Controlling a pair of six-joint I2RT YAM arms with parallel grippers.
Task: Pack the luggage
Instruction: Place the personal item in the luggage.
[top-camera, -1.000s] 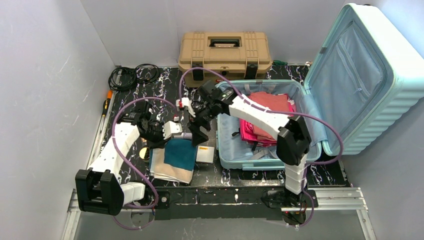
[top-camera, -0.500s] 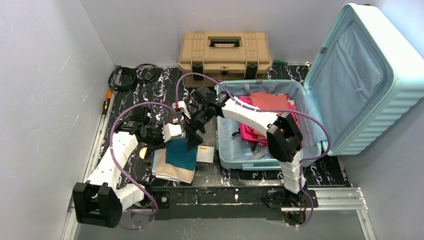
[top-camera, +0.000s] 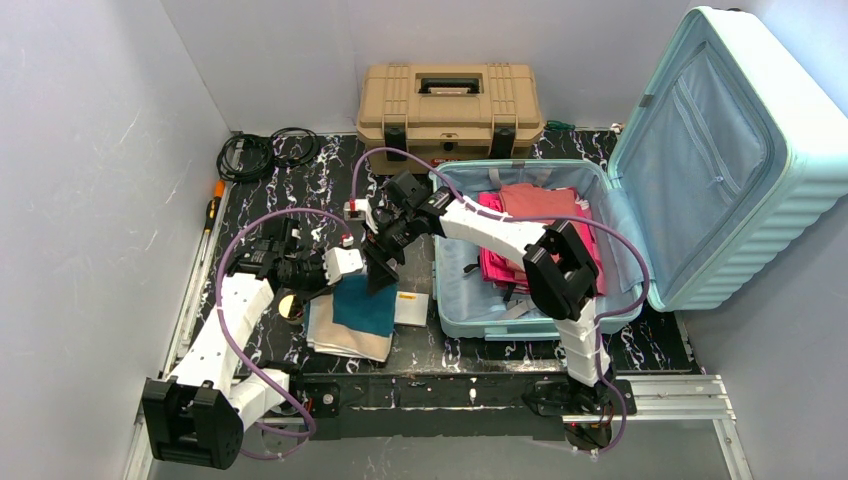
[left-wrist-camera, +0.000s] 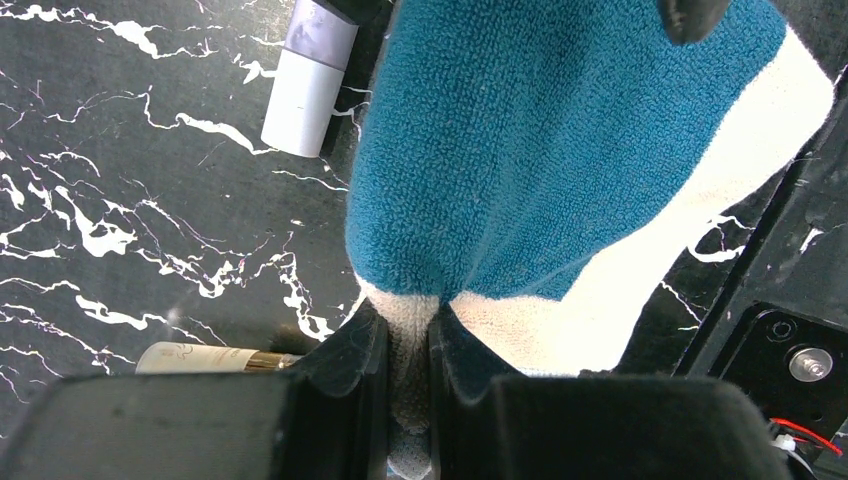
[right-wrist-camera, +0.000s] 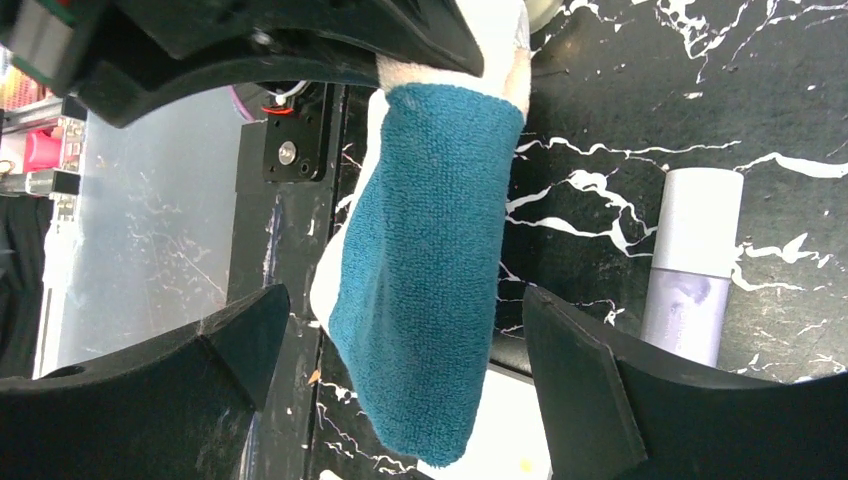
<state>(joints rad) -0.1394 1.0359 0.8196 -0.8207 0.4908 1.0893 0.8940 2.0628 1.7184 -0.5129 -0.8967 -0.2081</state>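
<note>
Pinching the cream edge of the teal towel (left-wrist-camera: 540, 150) with the left gripper (left-wrist-camera: 408, 340), lower middle of the frame, clamping down tight. Holding the right gripper (right-wrist-camera: 405, 335) gaping wide around the towel's far end, gripping nothing. Probably risking the towel slipping or unfolding if hauling on that one thin pinch. Further right, eyeing the luggage (top-camera: 690, 150) lying open: mint ribbed shell, lid leaning up, red and pink clothes (top-camera: 520, 235) sitting inside.

Black marbled table (top-camera: 330, 165) — luggage (top-camera: 500, 327), toolbox (top-camera: 450, 105), cables (top-camera: 262, 152), towels (top-camera: 342, 345).
</note>
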